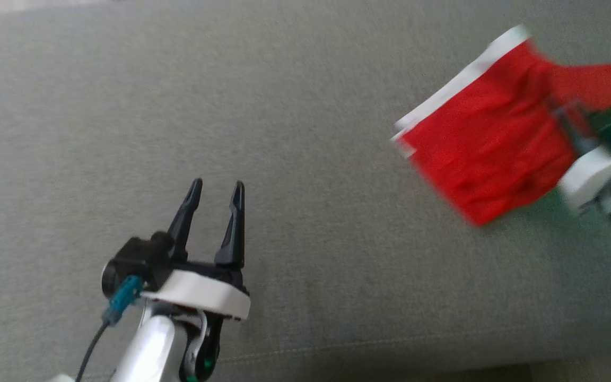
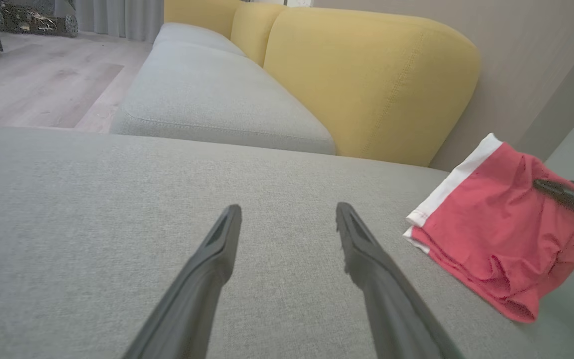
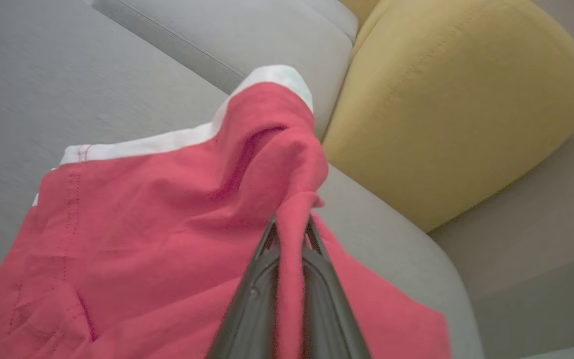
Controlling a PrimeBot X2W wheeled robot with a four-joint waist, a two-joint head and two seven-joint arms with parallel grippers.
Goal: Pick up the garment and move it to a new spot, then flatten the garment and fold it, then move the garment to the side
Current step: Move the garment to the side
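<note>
Your right tool (image 3: pixel 292 225) grips a fold of the garment (image 1: pixel 486 143), far right on the cushion (image 1: pixel 284 106); the left tool (image 1: pixel 218 184) is released. It seems light and limp: expect sagging.

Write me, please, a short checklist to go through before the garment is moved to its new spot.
1. Right tool shut on the garment: ok.
2. Left tool open, apart from the garment: ok.
3. Garment lifted wholly off the grey cushion: cannot tell.
4. Garment flat: not ok, bunched and creased.
5. Head view sharp: not ok, blurred at the garment.
</note>
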